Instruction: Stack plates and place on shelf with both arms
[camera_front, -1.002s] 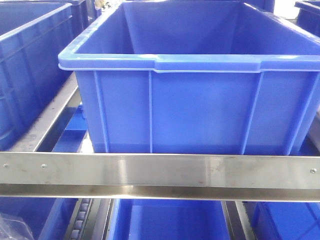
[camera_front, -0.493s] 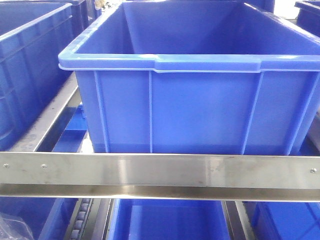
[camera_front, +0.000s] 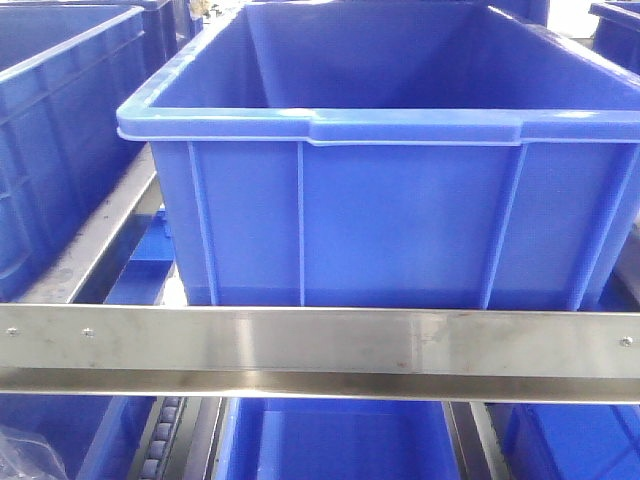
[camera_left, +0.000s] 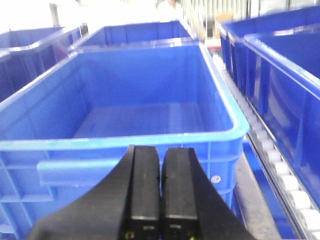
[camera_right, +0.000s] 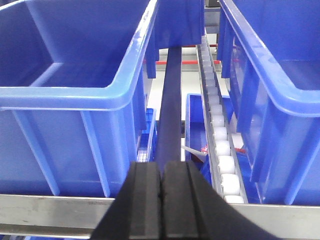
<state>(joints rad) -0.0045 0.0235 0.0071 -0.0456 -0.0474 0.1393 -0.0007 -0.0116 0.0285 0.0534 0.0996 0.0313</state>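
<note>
Facing the shelf (camera_front: 320, 342) front rail, riveted steel, w/ a big blue crate (camera_front: 380, 150) sitting right behind it on the upper level. I see the left gripper (camera_left: 160, 187) pinched closed, pads touching, nothing between, hovering at the near rim of a blue bin (camera_left: 125, 105). Right gripper (camera_right: 161, 197) also closed tight and empty, over the rail, between two crates, white roller track (camera_right: 220, 145) just to its right. Plates not visible in any view, can't tell where.
</note>
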